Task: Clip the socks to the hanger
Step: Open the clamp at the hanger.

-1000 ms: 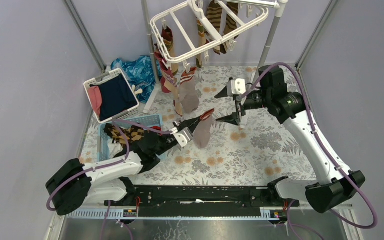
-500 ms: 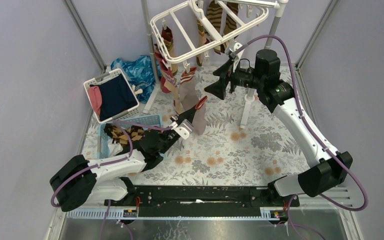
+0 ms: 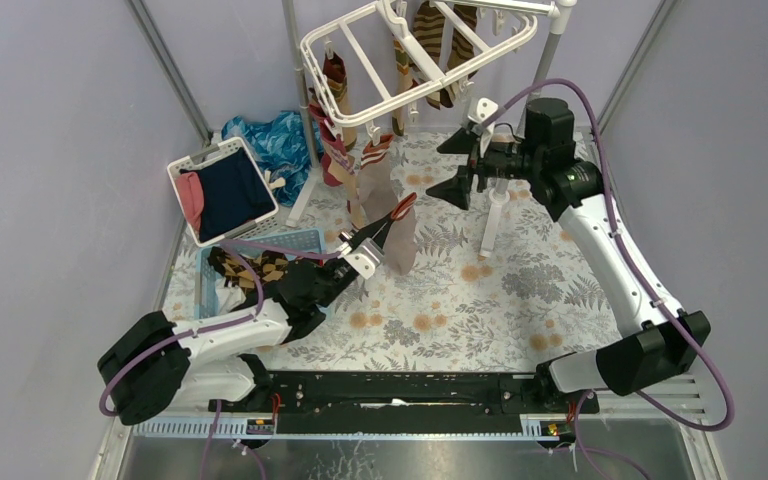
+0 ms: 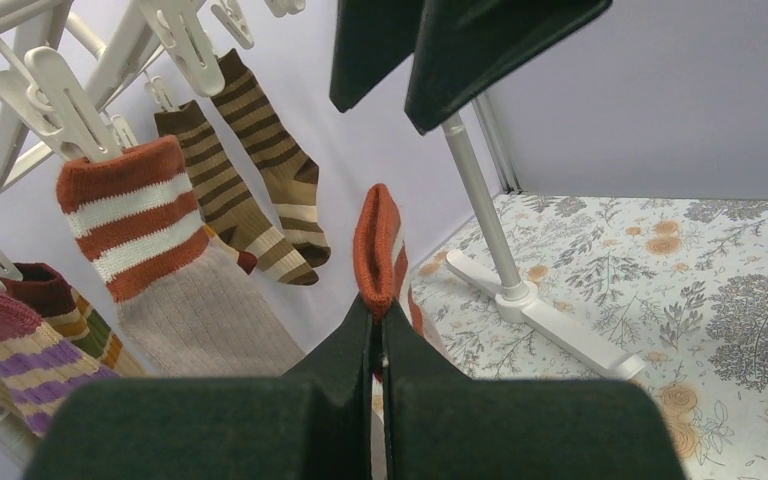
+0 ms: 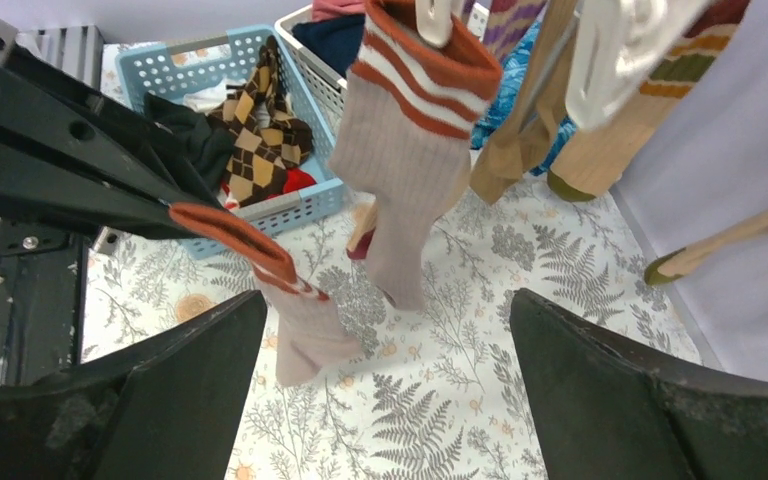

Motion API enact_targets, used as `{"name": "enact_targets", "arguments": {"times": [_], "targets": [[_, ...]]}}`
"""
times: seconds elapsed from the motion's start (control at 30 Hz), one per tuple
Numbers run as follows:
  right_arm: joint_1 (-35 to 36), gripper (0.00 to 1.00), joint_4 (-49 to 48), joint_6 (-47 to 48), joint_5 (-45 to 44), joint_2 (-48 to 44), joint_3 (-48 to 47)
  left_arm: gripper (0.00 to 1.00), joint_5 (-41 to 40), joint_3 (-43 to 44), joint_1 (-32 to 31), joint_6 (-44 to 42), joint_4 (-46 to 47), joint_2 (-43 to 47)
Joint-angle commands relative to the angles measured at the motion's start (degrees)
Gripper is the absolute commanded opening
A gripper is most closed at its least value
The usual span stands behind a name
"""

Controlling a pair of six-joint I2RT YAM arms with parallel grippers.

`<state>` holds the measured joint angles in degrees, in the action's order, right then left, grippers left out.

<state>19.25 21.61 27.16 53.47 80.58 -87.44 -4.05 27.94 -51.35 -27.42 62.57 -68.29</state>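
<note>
White basket: sits at the upper left of the top view and holds navy and pink clothes. These are not socks, so it is out of the way.
Blue basket: sits just below the white one. The waiting socks lie in it, close to the left arm so it can pick them up.
Left gripper: in the middle of the top view, pinched tight on the sock's red cuff. It holds the cuff up high, so the open end points at the hanger.
Sock: tan with a red and white cuff. It hangs down from the left gripper, just under the hanger's near edge, not yet clipped.
Hung socks: they dangle from clips just left of the held sock, and more hang at the far side. So part of the job looks done.
Hanger: a white frame at the top middle, held up on a pole so socks can hang free.
Clip: a free one hangs at the upper right of the right wrist view. It looks like the spot for this sock.
Right gripper: right of the sock, up by the hanger's edge, jaws spread wide with nothing in them. I think it is ready to squeeze a clip open.
</note>
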Motion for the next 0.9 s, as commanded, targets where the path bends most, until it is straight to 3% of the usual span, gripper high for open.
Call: {"name": "enact_targets", "arguments": {"times": [0.0,0.03,0.13,0.3,0.63,0.87], "targets": [[-2.7,1.00,-18.5,-3.7,4.8,-4.4,8.3,0.00,0.9,1.2,0.1,0.4,4.5,-0.7],[-3.0,1.00,-24.5,-5.5,5.6,-4.6,10.0,0.00,0.9,1.1,0.2,0.2,4.9,-0.9],[-3.0,1.00,-24.0,-3.2,5.2,-2.0,7.9,0.00,1.3,0.7,0.7,-0.1,6.7,-1.3],[-3.0,0.98,-33.6,-4.6,4.2,0.3,6.5,0.00,2.4,0.5,1.4,-1.4,7.5,-2.1],[-0.5,0.97,-37.2,-6.1,5.7,6.3,-0.3,0.00,3.8,-0.2,2.0,-1.6,9.6,-3.5],[0.6,0.95,-39.6,-12.1,3.0,9.2,-3.0,0.00,3.6,-1.0,2.1,-1.9,9.8,-2.6]]}}
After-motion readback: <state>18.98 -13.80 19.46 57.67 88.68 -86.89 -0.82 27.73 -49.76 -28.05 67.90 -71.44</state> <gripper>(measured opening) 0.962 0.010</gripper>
